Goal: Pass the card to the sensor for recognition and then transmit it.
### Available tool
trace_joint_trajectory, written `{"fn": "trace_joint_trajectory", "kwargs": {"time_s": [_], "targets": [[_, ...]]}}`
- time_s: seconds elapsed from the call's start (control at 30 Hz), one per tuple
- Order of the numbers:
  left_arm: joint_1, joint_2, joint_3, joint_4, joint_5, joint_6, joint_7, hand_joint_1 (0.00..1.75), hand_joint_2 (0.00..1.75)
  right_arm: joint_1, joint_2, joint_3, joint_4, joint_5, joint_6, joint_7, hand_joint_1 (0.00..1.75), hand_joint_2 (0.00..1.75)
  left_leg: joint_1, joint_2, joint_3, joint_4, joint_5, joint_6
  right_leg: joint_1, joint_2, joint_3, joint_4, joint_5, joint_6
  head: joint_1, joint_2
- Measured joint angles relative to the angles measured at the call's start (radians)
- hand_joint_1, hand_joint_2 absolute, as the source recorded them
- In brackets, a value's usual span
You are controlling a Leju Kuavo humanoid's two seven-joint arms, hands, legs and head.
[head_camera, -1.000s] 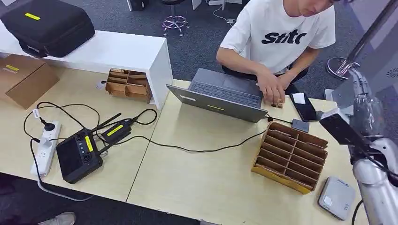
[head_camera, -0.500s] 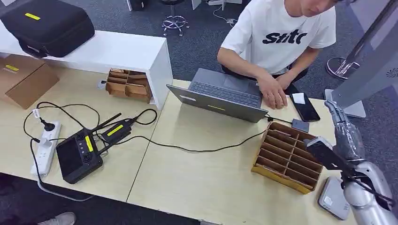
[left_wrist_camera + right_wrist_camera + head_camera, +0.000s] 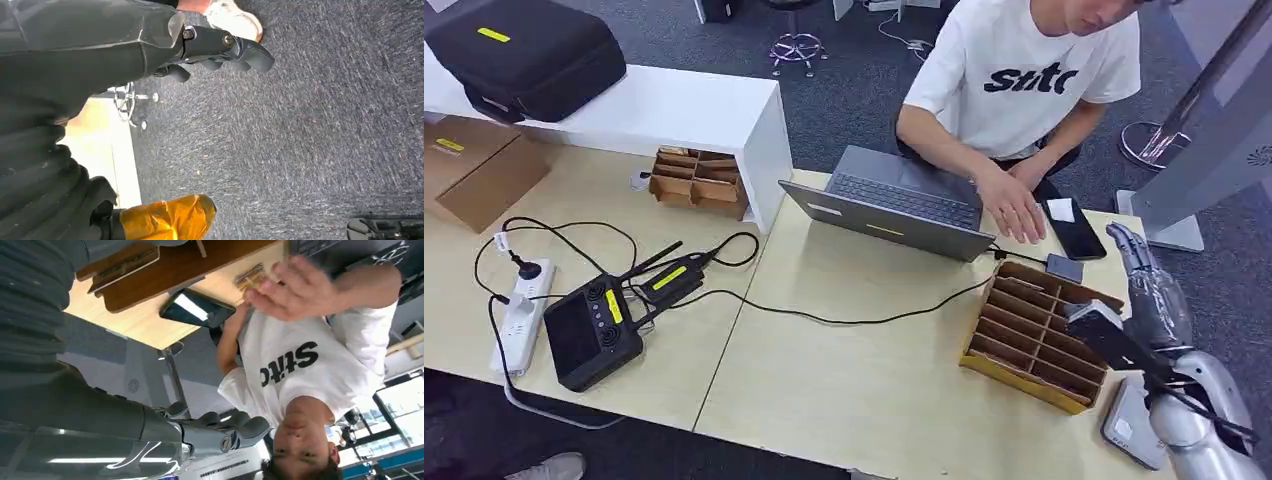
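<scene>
Right hand [image 3: 1152,300] has dropped toward the sensor [image 3: 1136,425], fingers open, no card held; getting the card looks next

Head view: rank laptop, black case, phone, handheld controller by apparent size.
1. Black case and laptop: look alike in extent, and the case is cut by the frame edge, so unranked.
2. Handheld controller.
3. Phone.
</scene>
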Motion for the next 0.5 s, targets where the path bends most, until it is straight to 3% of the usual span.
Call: {"fn": "trace_joint_trajectory", "kwargs": {"time_s": [0.13, 0.5], "targets": [[0.000, 0.000, 0.000, 0.000, -0.003, 0.000, 0.000, 0.00, 1.75, -0.002, 0.000, 0.009, 0.021, 0.101, -0.071, 0.053, 0.00, 1.75, 0.000, 0.000, 0.000, 0.000, 0.000, 0.000, 0.000, 0.000, 0.000, 0.000, 0.000, 0.000, 0.000, 0.000], [0.000, 0.000, 0.000, 0.000, -0.005, 0.000, 0.000, 0.00, 1.75, -0.003, 0.000, 0.029, 0.047, 0.110, -0.077, 0.059, 0.00, 1.75, 0.000, 0.000, 0.000, 0.000, 0.000, 0.000, 0.000, 0.000, 0.000, 0.000, 0.000, 0.000, 0.000, 0.000]]}}
